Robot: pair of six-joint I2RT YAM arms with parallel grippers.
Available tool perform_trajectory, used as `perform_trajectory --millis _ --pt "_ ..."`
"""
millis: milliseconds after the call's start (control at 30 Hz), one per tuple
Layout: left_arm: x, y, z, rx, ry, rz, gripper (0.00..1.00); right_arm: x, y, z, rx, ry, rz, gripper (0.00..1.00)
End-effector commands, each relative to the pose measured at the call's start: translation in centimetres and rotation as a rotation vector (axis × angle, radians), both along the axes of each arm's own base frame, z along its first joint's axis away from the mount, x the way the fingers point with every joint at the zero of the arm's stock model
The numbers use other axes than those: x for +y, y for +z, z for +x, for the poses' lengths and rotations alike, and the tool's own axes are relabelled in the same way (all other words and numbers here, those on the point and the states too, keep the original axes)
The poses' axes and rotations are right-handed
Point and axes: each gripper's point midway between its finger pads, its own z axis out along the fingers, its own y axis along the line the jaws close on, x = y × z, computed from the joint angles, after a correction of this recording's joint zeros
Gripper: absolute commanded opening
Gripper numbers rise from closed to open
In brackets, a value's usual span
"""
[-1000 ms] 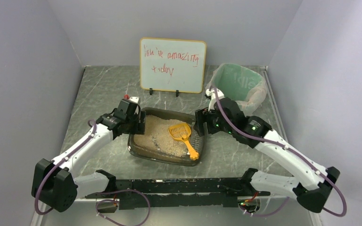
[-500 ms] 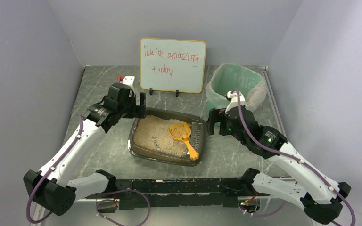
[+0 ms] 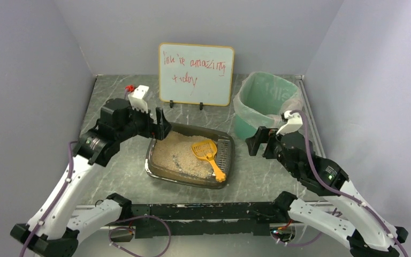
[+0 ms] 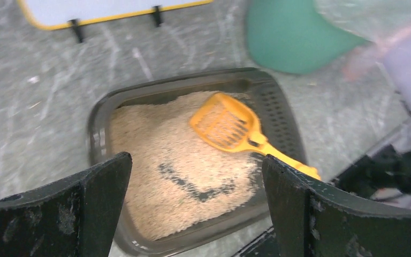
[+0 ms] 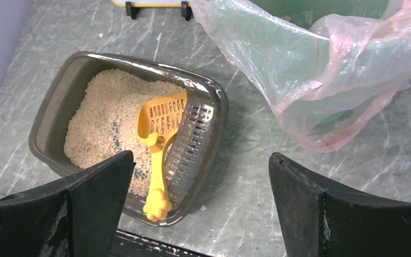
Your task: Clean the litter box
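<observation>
Two arms lean in from the near edge of the bench point(image 3: 118, 96), one on each side of the litter box point(image 3: 184, 179). The left arm point(image 3: 80, 171) rises steeply from the near left corner and bends at the elbow toward the middle. Its gripper point(image 4: 195, 160) hangs over the box's far left corner with the jaws spread wide and nothing between them. The right arm point(image 3: 321, 176) climbs from the near right corner and points inward. Its gripper point(image 5: 200, 156) sits off the box's right side, above bare bench, also wide apart and empty.

The box lies mid-bench, a little nearer the near edge than the far one and turned slightly askew. Tan litter point(image 3: 176, 152) fills its left and middle, with a dark furrow scraped through it. The grate point(image 3: 225, 152) takes up the right end. An orange scoop point(image 3: 210, 158) rests inside, its head on the litter beside the grate and its handle end lying on the near right rim.

Open bench runs along the left edge and in front of the box, up to the black rail at the near edge. On the right, a strip of bench separates the box from the green bin point(image 3: 243, 126) in the far right corner. The bin's liner point(image 5: 321, 80) sags outward toward the box. A whiteboard point(image 3: 196, 74) stands at the far edge, just behind the box.
</observation>
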Motion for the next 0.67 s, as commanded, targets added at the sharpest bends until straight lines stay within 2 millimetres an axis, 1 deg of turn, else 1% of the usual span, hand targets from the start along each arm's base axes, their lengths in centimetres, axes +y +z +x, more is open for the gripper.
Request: perform_trajectory --millis 0,67,100,133,200,300,433,500,567,633 --pt "-3.3 2.5 -3.8 -0.103 -0.254 -0.172 0.97 -1.0 0.0 -0.4 -0.023 -0.019 0.005 1.00" --pt "-3.7 3.1 -5.3 -0.149 -0.313 -0.214 0.96 -1.0 -0.3 -0.6 -0.044 -0.002 0.015 1.00" --pt "-3.8 2.9 -5.9 -0.162 -0.340 -0.228 0.96 -0.9 -0.2 -0.7 -0.058 0.011 0.023 1.00" --pt "-3.9 3.1 -6.4 -0.186 -0.361 -0.243 0.97 -0.9 0.0 -0.8 -0.071 0.022 0.029 1.00" --pt "-4.0 2.8 -7.2 -0.214 -0.395 -0.253 0.97 -1.0 0.6 -0.9 -0.098 0.026 0.049 1.00" --pt "-4.1 1.7 -8.0 -0.221 -0.434 -0.260 0.97 -0.9 1.1 -1.3 -0.127 0.053 0.071 1.00" --pt "-4.0 0.5 -8.3 -0.216 -0.427 -0.262 0.96 -1.0 1.9 -1.9 -0.145 0.083 0.085 1.00" --pt "-3.7 0.3 -8.2 -0.214 -0.413 -0.254 0.96 -0.3 2.9 -2.6 -0.168 0.153 0.091 1.00" --pt "-3.5 0.5 -8.2 -0.220 -0.406 -0.249 0.96 -0.4 2.9 -2.4 -0.143 0.138 0.081 1.00" --pt "-3.5 0.6 -8.3 -0.221 -0.404 -0.244 0.97 -0.8 2.4 -2.0 -0.117 0.090 0.074 1.00"
